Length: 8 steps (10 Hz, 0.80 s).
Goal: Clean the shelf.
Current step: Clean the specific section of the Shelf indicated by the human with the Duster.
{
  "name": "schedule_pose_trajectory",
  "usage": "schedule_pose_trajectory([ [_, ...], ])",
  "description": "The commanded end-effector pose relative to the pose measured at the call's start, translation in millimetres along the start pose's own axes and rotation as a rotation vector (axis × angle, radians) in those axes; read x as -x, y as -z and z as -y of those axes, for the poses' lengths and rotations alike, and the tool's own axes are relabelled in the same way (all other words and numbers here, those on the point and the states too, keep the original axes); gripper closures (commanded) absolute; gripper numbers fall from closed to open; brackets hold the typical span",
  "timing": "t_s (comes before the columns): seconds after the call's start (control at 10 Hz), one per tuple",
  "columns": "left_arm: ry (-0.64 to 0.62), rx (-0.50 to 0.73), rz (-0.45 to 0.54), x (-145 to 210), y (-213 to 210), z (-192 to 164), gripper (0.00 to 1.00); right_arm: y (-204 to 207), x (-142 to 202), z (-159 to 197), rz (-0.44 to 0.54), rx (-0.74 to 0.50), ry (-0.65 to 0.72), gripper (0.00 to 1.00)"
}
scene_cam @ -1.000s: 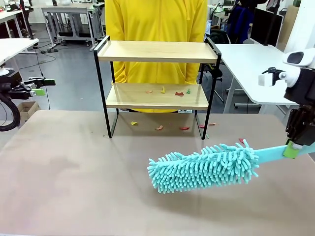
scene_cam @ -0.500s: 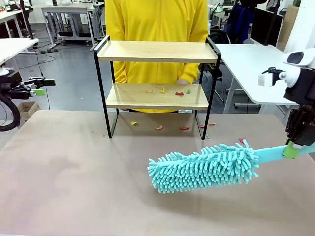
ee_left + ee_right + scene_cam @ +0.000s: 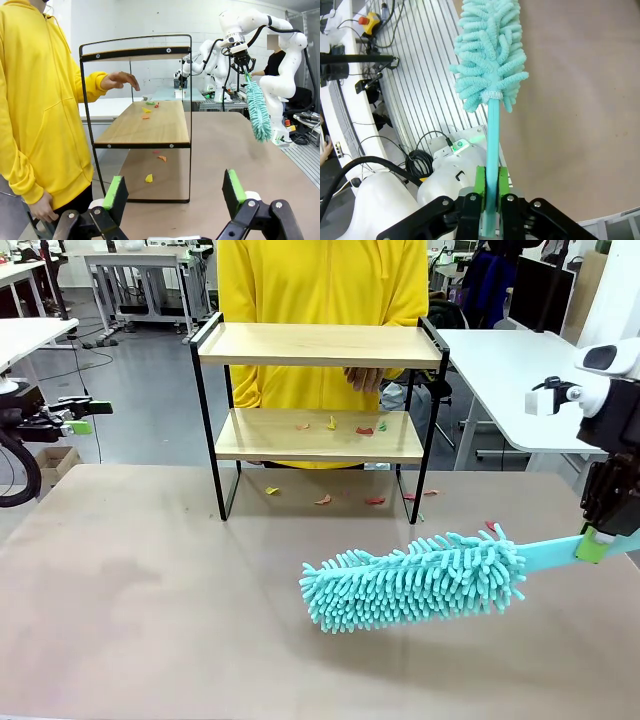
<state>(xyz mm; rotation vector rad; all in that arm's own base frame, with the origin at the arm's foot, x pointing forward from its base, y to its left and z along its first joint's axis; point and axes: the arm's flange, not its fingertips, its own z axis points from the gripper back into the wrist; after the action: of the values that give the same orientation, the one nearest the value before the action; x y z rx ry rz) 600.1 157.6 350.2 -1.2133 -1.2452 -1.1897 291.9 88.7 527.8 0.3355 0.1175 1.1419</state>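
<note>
- Front view: shelf (image 3: 318,345) stands upright at the far middle of the table (image 3: 150,590), with a person (image 3: 320,280) in a yellow top right behind it. The person's hand (image 3: 365,378) shows just under the top board, toward the shelf's right end. Small coloured scraps (image 3: 345,426) lie on the lower board, and more lie on the table beneath and beside the right legs. The right gripper (image 3: 598,540) is at the picture's right edge, pinching the handle of a turquoise duster (image 3: 415,580). The duster's fluffy head reaches toward the middle of the table, in front of the shelf and apart from it. The left gripper (image 3: 80,418) is off the table's left side, well apart from the shelf.
- Left wrist view: the left gripper (image 3: 172,187) has its fingers (image 3: 116,192) spread wide with nothing between them, and it looks at the shelf (image 3: 150,122) end-on. The hand (image 3: 120,80) is raised between the two boards; I cannot tell whether it touches the frame. Farther off, the duster (image 3: 257,110) hangs head-down from the right gripper (image 3: 243,67) above the table.
- Right wrist view: the right gripper (image 3: 491,182) has its green pads pressed onto the thin handle of the duster (image 3: 490,50), whose head lies over the table's edge.
</note>
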Motion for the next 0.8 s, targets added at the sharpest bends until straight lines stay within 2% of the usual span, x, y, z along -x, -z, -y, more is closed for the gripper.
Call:
schedule_pose_trajectory([
  [0.0, 0.009, -0.001, 0.002, -2.8, 0.0, 1.6, 0.0, -3.4, -0.4, 1.3, 0.005, 0.008, -0.002, 0.87],
  [0.7, 0.009, -0.001, 0.002, -2.8, 0.0, 1.6, 0.0, -3.4, -0.4, 1.3, 0.005, 0.008, -0.002, 0.87],
])
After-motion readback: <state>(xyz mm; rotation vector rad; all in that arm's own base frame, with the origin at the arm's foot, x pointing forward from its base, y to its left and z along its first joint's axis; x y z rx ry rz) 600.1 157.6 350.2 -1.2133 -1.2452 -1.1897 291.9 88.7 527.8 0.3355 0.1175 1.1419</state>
